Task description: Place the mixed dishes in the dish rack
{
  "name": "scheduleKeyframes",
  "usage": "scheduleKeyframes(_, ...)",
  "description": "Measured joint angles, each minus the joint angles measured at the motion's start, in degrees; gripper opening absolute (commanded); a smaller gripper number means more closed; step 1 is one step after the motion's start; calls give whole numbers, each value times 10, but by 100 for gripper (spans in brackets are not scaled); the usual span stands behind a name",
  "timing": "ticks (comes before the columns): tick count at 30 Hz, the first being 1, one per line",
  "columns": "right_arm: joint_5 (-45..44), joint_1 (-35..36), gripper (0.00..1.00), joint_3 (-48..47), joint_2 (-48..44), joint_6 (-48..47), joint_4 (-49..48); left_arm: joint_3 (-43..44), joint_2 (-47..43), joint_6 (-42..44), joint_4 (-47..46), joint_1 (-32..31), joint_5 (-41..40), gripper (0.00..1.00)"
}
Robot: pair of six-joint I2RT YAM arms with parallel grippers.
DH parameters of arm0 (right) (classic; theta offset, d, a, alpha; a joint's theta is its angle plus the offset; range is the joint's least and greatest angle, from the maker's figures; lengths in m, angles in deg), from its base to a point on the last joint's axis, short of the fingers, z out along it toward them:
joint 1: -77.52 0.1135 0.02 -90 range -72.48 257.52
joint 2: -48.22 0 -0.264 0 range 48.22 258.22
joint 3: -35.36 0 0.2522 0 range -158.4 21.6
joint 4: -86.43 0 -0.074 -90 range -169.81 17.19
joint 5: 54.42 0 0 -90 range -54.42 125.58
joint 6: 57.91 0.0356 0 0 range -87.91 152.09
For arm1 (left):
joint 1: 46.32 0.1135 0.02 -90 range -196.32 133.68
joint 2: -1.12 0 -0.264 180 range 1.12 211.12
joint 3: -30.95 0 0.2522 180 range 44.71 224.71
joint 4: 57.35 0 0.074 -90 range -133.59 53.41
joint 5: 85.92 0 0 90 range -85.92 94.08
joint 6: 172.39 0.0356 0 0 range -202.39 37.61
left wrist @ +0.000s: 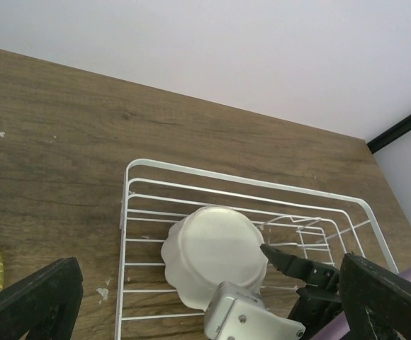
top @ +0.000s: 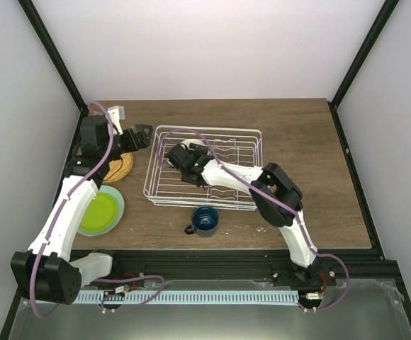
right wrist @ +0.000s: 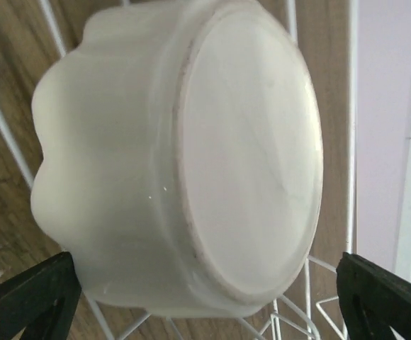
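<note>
Resting upside down in the left end of the white wire dish rack (left wrist: 242, 177), cream scalloped-rim bowl (right wrist: 191, 156), right gripper (top: 178, 153) spread wide beside it, gripping nothing, left gripper (top: 139, 135) parted, empty, left of the rack.

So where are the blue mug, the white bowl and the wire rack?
blue mug (top: 205, 220), top view, its dark inside.
white bowl (left wrist: 218, 248), left wrist view, its flat base.
wire rack (left wrist: 241, 178), left wrist view, its far rim.
</note>
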Motion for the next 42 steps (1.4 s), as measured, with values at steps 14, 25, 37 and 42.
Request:
scheduleKeyframes(14, 85, 4, 100, 24, -51, 24, 32, 0, 4, -2, 4, 0, -1, 100)
scheduleKeyframes(25, 242, -4, 100, -7, -170, 137, 95, 36, 71, 28, 121, 105, -118, 100)
scheduleKeyframes(37, 344, -69, 100, -5, -180, 262, 113, 70, 253, 31, 145, 345, -2, 98)
scheduleKeyframes(42, 361, -94, 97, 26, -206, 270, 113, 70, 312, 15, 137, 393, 42, 98)
